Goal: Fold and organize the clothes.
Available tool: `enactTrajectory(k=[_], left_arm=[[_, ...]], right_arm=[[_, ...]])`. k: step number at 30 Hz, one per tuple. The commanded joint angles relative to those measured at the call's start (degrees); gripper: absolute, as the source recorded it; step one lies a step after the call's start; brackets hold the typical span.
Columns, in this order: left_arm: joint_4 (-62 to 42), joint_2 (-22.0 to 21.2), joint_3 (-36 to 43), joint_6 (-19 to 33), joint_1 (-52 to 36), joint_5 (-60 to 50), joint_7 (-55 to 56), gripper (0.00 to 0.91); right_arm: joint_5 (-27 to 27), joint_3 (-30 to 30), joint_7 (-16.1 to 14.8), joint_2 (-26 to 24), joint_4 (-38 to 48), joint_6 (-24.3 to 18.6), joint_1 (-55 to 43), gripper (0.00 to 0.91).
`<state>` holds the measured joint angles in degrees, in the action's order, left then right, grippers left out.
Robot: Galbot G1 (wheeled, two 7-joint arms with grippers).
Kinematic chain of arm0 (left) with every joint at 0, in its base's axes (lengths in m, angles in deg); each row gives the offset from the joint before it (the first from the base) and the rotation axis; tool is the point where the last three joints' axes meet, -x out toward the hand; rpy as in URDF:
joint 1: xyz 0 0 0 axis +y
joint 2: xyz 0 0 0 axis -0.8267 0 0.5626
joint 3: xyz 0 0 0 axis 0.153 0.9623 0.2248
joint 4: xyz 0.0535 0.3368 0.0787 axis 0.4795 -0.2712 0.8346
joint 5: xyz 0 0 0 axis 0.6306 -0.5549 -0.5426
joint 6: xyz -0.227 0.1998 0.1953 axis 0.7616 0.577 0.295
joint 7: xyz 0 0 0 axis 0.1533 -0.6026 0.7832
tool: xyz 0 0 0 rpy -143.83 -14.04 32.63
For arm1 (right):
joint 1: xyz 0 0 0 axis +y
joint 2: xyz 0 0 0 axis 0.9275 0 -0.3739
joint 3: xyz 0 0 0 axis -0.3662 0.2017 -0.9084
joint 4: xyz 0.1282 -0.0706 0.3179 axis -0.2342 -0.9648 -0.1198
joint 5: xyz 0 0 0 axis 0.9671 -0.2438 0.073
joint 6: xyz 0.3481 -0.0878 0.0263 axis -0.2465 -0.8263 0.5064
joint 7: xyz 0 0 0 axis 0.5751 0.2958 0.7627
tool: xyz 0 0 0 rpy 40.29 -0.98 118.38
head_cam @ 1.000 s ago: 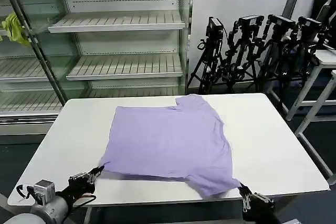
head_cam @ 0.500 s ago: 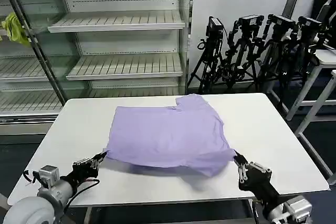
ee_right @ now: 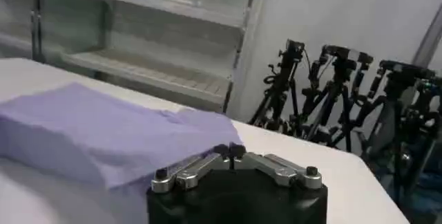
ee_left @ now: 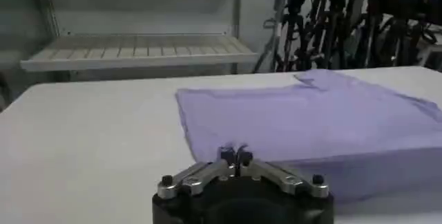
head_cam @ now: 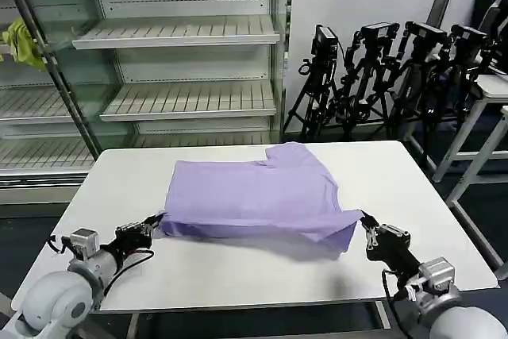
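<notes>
The lavender T-shirt [head_cam: 254,192] lies plain side up on the white table [head_cam: 238,275], its near side edge lifted and folded back over the body. My left gripper [head_cam: 151,228] is shut on the near left corner of the T-shirt [ee_left: 311,125]. My right gripper [head_cam: 367,224] is shut on the near right corner, holding it well above the table. In the left wrist view the left gripper [ee_left: 235,155] pinches the cloth edge. In the right wrist view the right gripper [ee_right: 228,152] pinches the T-shirt [ee_right: 103,139] edge.
Behind the table stand empty metal shelves [head_cam: 178,33] with a yellow-green cloth [head_cam: 22,44] hanging at the far left. A row of black tripods [head_cam: 381,77] stands at the back right. Bare tabletop lies along the front and both sides.
Both grippers have moved away from me with the shirt's near side edge, lifting it and carrying it back over the body; the near edge now sits farther from the table's front.
</notes>
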<state>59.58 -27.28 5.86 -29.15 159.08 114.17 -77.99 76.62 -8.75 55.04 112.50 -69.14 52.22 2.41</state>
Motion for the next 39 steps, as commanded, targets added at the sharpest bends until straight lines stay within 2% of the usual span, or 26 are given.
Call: enactTrajectory(k=[1,6,17,20,22,28,39], left_arm=[[-4.9,0.6,3.4,0.1,-6.2,0.1,-0.1,0.06],[-6.1,1.2,5.4,0.4,-7.5,0.1,-0.3,0.06],[-6.9,1.1,7.4,0.5,-9.0,-0.3,-0.3,0.05],[-6.9,1.2,7.3,0.5,-9.2,-0.2,-0.3,0.06],[-6.9,1.3,7.2,0.5,-9.2,-0.2,-0.3,0.05],[-7.2,1.4,7.2,0.5,-8.9,-0.3,-0.3,0.06],[-8.2,1.3,7.5,0.7,-9.3,-0.5,-0.4,0.06]], right_arm=[[0.7,2.9,0.2,-1.8,4.3,0.0,-5.8,0.0],[1.1,5.4,-1.4,-4.6,6.3,-0.3,-10.0,0.0],[2.4,16.4,-2.7,-7.7,9.6,-1.0,-22.3,0.0],[2.5,21.7,-3.2,-8.4,10.6,-1.3,-28.4,0.0],[2.5,26.0,-3.7,-8.4,11.4,-1.4,-33.9,0.0],[2.4,34.0,-4.5,-6.6,14.4,-1.4,-41.3,0.0],[0.9,40.3,-5.6,-4.3,19.7,-1.8,-47.1,0.0]])
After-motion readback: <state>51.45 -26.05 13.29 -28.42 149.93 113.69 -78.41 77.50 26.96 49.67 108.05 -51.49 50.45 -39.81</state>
